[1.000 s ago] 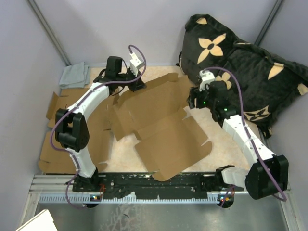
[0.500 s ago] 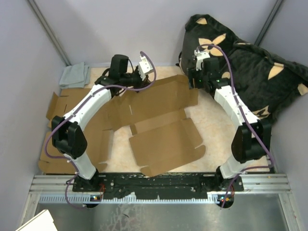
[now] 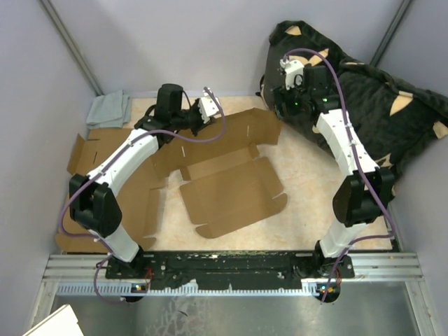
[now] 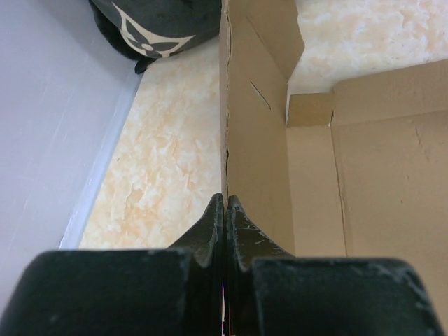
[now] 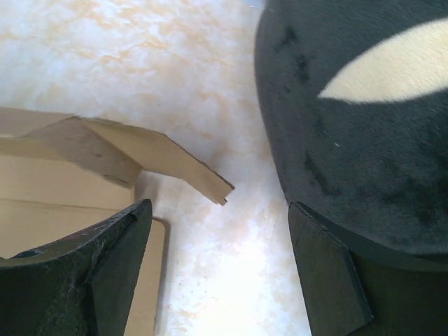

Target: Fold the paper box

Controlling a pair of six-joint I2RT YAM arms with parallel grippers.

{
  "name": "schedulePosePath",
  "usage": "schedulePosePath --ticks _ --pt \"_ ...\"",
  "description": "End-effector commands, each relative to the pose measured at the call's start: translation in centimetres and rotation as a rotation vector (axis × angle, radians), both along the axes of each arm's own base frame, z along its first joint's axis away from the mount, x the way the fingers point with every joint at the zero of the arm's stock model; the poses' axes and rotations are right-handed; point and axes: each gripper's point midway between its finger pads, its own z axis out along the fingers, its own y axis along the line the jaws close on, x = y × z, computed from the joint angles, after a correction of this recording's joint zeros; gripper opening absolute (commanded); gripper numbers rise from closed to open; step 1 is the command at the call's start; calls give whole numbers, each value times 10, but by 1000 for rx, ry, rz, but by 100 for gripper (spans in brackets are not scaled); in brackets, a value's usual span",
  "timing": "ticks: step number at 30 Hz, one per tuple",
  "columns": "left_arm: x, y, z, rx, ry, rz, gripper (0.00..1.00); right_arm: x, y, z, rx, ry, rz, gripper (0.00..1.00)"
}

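Fingertips of the left hand point(image 4: 225, 210) pinch shut on the thin upper edge of the paper box point(image 3: 231, 185), which lies unfolded mid-frame on the surface point(image 3: 315, 182). The right hand point(image 5: 217, 220) hangs spread apart over the upper-right flap corner, beside the black bag point(image 5: 364, 105). Lifting that wall squarely along its crease, without tearing, looks best.

The box point(image 3: 231, 192) lies in the middle of the surface point(image 3: 308, 182). The left pincer point(image 4: 225, 199) pinches the edge of its back flap, near the middle. The right pincer point(image 5: 218, 210) hangs by the box's back right corner, between box and bag point(image 3: 378, 91). The bag sits back right. A cloth point(image 3: 108, 110) lies back left. Flat cardboard point(image 3: 84, 150) lies left of the box.
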Motion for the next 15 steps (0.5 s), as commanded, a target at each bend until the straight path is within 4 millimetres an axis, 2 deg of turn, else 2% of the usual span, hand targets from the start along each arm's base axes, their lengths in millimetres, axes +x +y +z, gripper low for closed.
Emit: schedulePosePath --ticks 1,6,15 --pt "-3 -2 27 -20 -110 -30 0 -5 19 10 22 -7 190 79" --pt "-6 -1 27 -22 -117 -33 0 -1 32 -5 17 29 306 78" --pt "-9 1 28 -24 -118 -30 0 19 31 -31 -6 77 297 77"
